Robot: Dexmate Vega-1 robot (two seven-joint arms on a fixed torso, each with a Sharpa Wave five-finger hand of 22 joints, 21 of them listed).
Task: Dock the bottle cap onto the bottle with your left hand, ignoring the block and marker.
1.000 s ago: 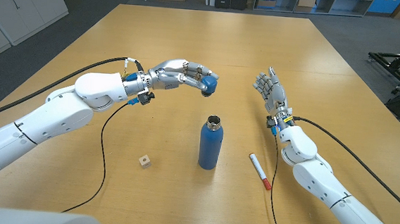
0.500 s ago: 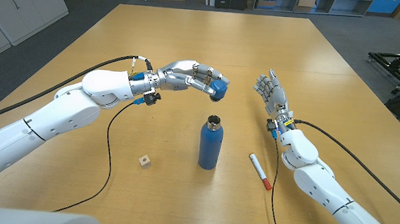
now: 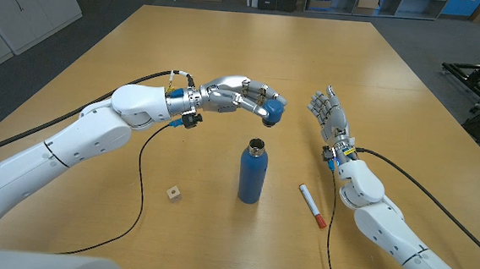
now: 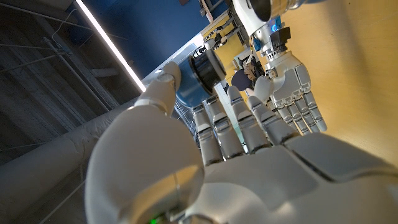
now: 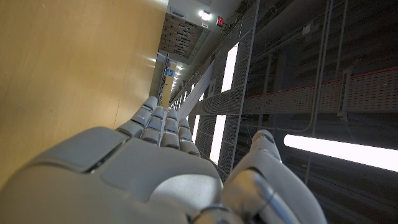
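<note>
Nearest on the table (image 3: 396, 86) sit the small block (image 3: 173, 194) at about 8 to 9 o'clock from the bottle and the marker (image 3: 311, 206) at about 4 o'clock. The blue bottle (image 3: 252, 173) stands upright near the middle, its mouth uncovered. Just beyond it, toward 1 o'clock, the left robot hand (image 3: 247, 98) pinches the blue cap (image 3: 274, 111) in curled fingers, above and slightly past the mouth, not touching. At 2 o'clock the right robot hand (image 3: 329, 114) stands with fingers spread upward, holding nothing.
</note>
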